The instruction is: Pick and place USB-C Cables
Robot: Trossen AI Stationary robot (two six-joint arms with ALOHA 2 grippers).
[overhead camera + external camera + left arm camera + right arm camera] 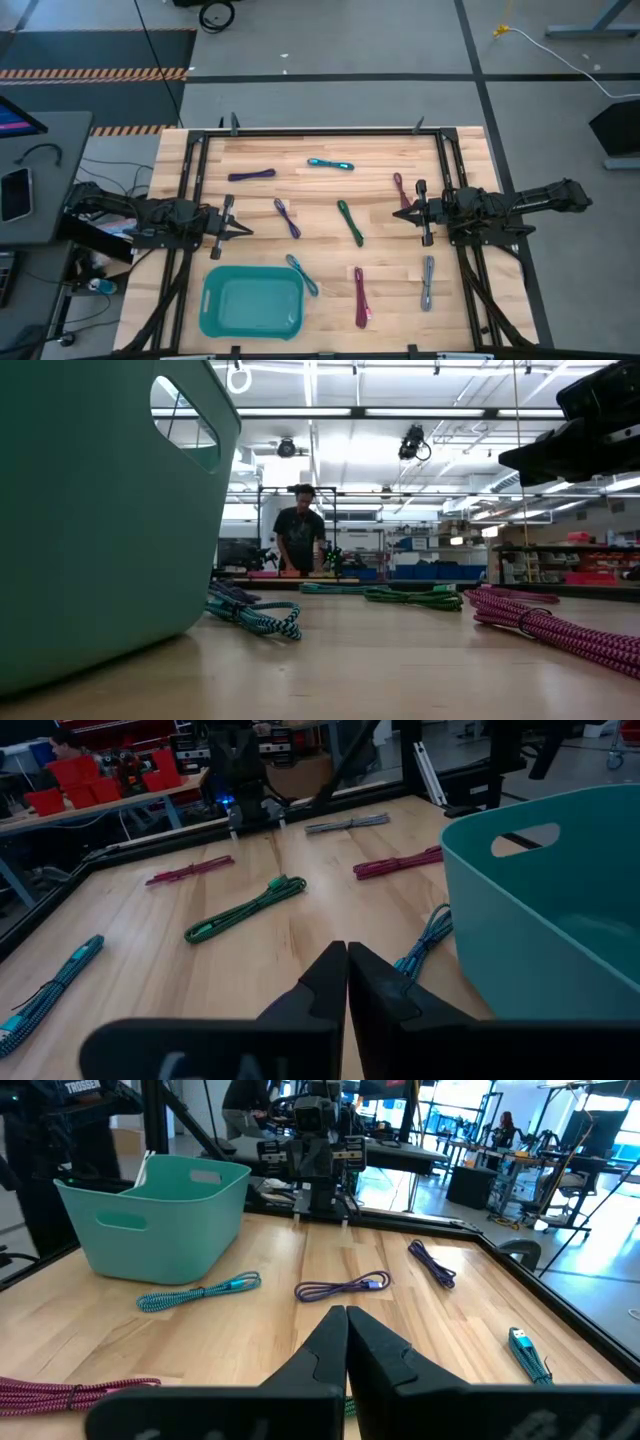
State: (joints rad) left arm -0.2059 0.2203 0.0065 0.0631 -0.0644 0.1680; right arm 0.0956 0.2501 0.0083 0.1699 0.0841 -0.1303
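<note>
Several short coiled cables lie flat on the wooden table: purple (250, 175), cyan (330, 164), small magenta (400, 187), a second purple (287, 217), green (350, 222), light blue (302, 274), long magenta (360, 296) and grey (428, 282). A teal basket (250, 303) stands near the table's near edge, left of the middle. My left gripper (240, 229) hovers shut above the table's left part, just beyond the basket (560, 910). My right gripper (400, 212) hovers shut on the right, beside the small magenta cable. Neither touches a cable.
A black frame (320, 131) runs along the table's edges. In the low view the basket (100, 510) fills the left, with the light blue cable (255, 615) beside it and the magenta cable (550, 625) on the right. A person (300, 535) stands far behind the table.
</note>
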